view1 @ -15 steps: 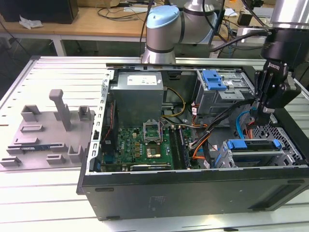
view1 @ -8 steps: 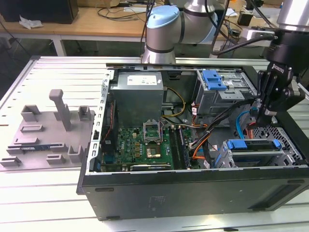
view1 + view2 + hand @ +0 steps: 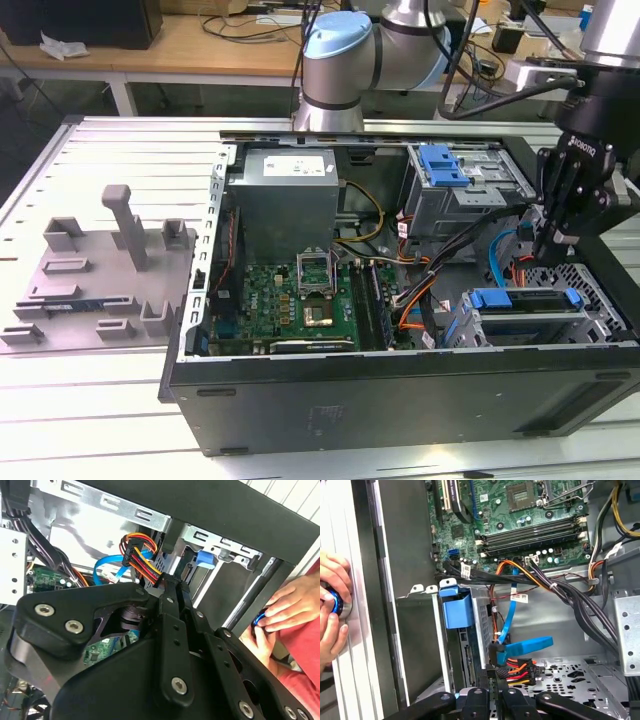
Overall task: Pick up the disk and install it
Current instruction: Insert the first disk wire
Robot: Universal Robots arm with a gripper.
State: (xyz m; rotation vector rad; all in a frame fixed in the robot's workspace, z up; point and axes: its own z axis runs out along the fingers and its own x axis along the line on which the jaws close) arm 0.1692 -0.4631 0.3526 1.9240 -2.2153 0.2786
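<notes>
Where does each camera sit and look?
Exterior view: off the arm, looking down into the open black computer case; shows grey robot arm, black gripper.
First wrist view: on the arm, facing the green motherboard past the gripper.
Second wrist view: on the arm, behind the gripper, facing the case's rim.
Both wrist views share a person's hands.

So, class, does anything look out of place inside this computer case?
Yes. The blue data cable and the coloured power plug hang loose near the gripper, seemingly not plugged into the disk. A person's hands also rest beside the case.
</notes>
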